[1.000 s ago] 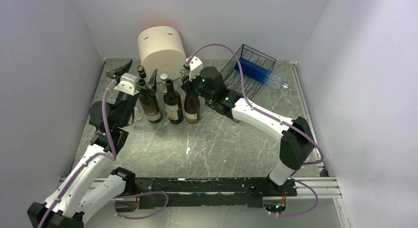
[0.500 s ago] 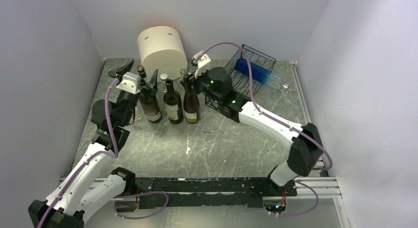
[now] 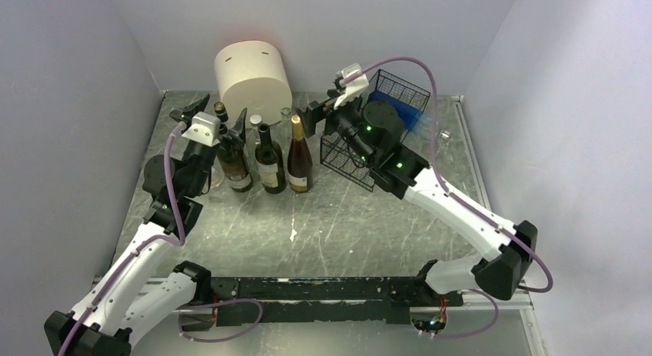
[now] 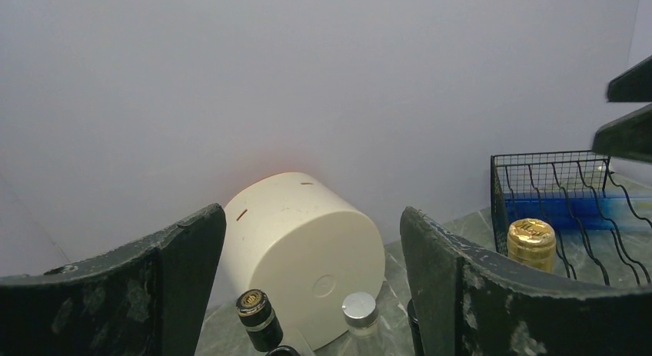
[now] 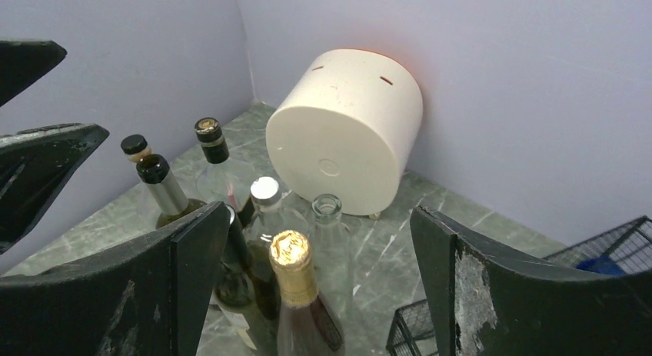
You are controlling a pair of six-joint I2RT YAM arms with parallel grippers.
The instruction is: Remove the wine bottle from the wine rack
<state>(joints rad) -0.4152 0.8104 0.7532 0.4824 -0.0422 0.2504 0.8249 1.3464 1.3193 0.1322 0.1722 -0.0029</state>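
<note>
A gold-capped wine bottle stands upright on the table, left of the black wire wine rack. A blue bottle lies inside the rack. My right gripper hovers open between the gold-capped bottle's top and the rack, holding nothing. My left gripper is open above the left bottles, empty.
Several other bottles stand beside the gold-capped one, dark ones and clear ones. A cream cylinder lies behind them by the back wall. Grey walls close in three sides.
My right gripper opened, let go of the gold-capped bottle's neck and drew back up and to the right toward the rack. The bottle stays upright. The left arm barely moved.
</note>
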